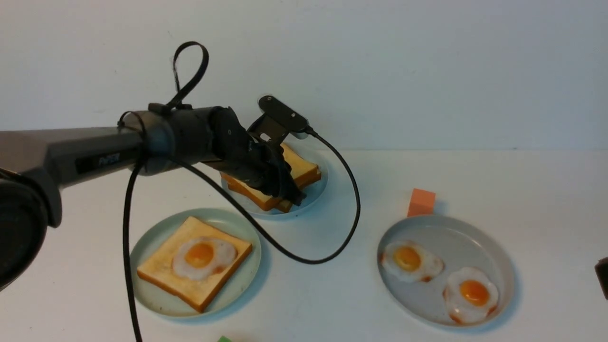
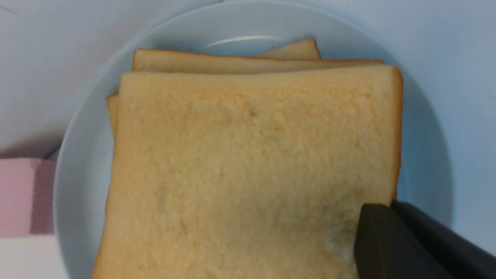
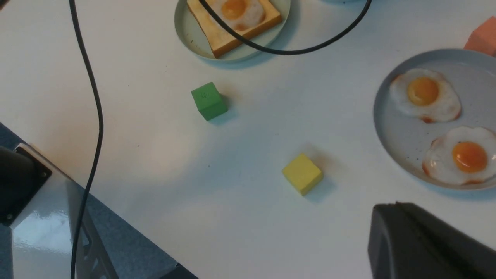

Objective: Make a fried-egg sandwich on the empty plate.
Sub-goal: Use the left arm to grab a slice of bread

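Broadly, the white tabletop (image 1: 332,294) fills the lower half of the front view. Across the upper left of that frame the left arm (image 1: 95,154) reaches level toward the centre, and its wrist bends down over the blue-grey plate (image 1: 316,190) at mid frame, where a toast stack (image 1: 299,166) lies. The grey plate (image 1: 456,237) at lower right carries two loose eggs (image 1: 411,260).

The mint-green plate (image 1: 247,280) sits at lower left. On it the sandwich is only half built: one square golden toast slice (image 1: 161,266) with darker crust, turned corner-wise, and a white fried egg (image 1: 202,256) with orange yolk lying flat on top. No second slice covers it.

The left gripper (image 1: 292,194) is at the lower right corner of the stack. Its fingers (image 2: 387,240) are pressed together and overlap the corner of the top slice; whether they pinch it I cannot tell. The right gripper (image 3: 387,232) hangs above bare tabletop, fingers together, holding nothing.

Smaller things: an orange block (image 1: 421,202), a green cube (image 3: 208,100), a yellow cube (image 3: 302,173).
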